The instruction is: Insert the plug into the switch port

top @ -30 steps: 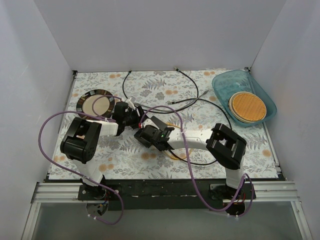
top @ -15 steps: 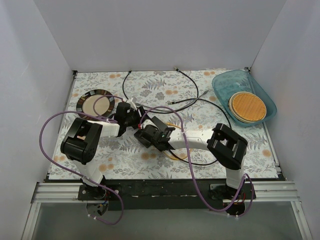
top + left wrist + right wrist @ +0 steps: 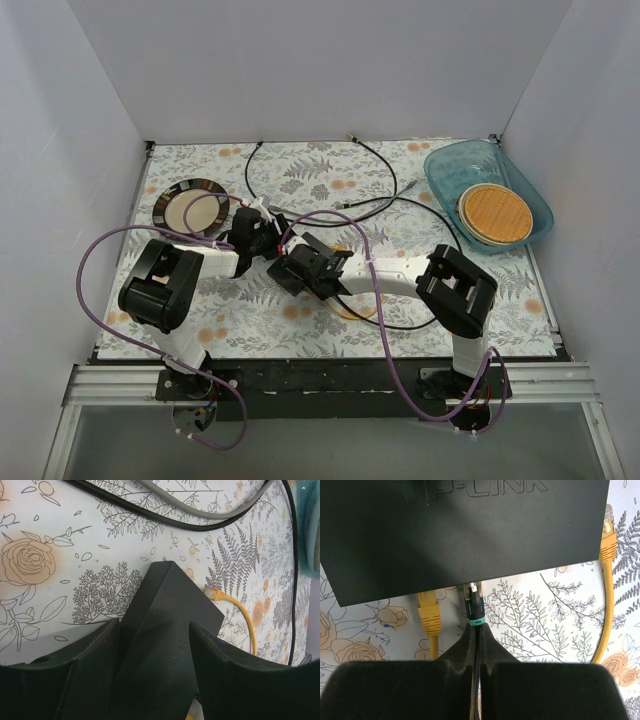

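The switch (image 3: pixel 165 610) is a flat matte-black box, and my left gripper (image 3: pixel 154 625) is part open around its corner, one finger on each side. From the right wrist view its long edge (image 3: pixel 465 530) faces me, with a yellow plug (image 3: pixel 429 612) seated in one socket. My right gripper (image 3: pixel 476 630) is shut on a thin black cable just behind the plug (image 3: pixel 475 605), which is black with a teal ring. The plug's tip sits at the switch's edge, beside the yellow plug. In the top view both grippers (image 3: pixel 262 240) (image 3: pixel 303 266) meet mid-table and hide the switch.
A dark-rimmed plate (image 3: pixel 190 205) lies at the far left. A blue tub (image 3: pixel 487 195) holding a round orange disc stands at the back right. Black cables (image 3: pixel 380 165) loop across the back. A yellow cable (image 3: pixel 350 310) curls under the right arm, and its other plug (image 3: pixel 606 535) lies by the switch's corner.
The right gripper has not moved. The left gripper has not moved either. Both grips are unchanged.
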Controlling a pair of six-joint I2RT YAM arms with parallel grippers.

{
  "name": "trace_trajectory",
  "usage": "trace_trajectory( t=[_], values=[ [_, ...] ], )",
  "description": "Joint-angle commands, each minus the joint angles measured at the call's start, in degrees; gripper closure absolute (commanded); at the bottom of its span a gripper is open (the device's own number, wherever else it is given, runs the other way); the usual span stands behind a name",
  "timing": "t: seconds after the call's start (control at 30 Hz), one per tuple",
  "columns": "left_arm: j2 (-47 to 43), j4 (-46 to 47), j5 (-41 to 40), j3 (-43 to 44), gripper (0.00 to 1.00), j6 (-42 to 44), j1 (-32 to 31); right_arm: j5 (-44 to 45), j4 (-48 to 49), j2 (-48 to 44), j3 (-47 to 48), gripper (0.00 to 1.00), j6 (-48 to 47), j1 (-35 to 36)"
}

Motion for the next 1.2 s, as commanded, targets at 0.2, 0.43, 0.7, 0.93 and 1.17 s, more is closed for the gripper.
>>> trace_trajectory(
  t=[0.2, 0.43, 0.7, 0.93, 1.17],
  values=[
    [-2.66, -4.51, 13.29, -1.95, 0.44, -4.48, -6.76, -1.13, 25.93, -2.71, 3.35, 0.99, -3.01, -2.16],
    [-2.66, -4.95, 13.82, -2.39, 0.44, -4.57, -7.72, -3.24, 27.25, -2.10, 5.01, 0.99, -3.19, -3.48],
    [-2.22, -4.95, 13.74, -2.22, 0.44, -4.57, -8.43, -4.38, 27.16, -1.66, 5.98, 0.99, -3.63, -3.74],
    [-4.59, -10.29, 6.02, -1.17, 0.27, -1.59, -8.26, -4.99, 25.06, -4.81, 2.91, 0.99, -2.75, -3.74],
    [-6.17, -16.46, -4.71, 1.30, 0.04, 0.79, -5.45, -7.46, 21.89, -8.33, -3.50, 0.85, -1.61, -3.74]
  ],
)
